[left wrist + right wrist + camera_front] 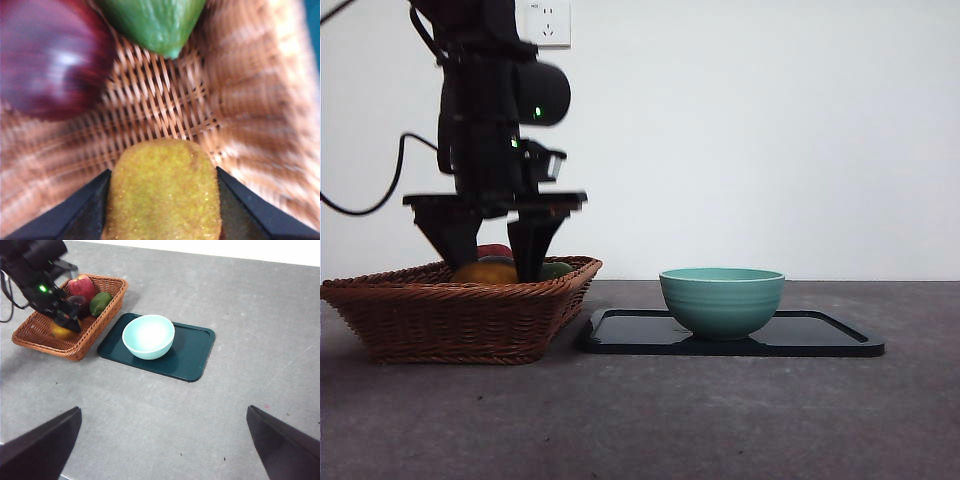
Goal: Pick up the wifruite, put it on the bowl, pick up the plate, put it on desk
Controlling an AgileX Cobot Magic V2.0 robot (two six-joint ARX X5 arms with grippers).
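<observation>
Golden-brown wifruite (165,192) lies in wicker basket (460,310), clamped between jaws of left gripper (492,262). Step in hand: setting wifruite down in basket. Next move calls for opening left jaws to release wifruite there in basket. Right gripper (162,450) waits over desk (250,315), jaws apart.

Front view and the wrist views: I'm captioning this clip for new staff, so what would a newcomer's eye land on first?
First the big black left end effector reaching down into the brown woven wicker basket, its jaws on either side of the fuzzy golden-brown wifruite. Next the deep teal-green ridged bowl, upright on a dark rectangular tray beside the basket. The right end effector hangs open above the desk.
</observation>
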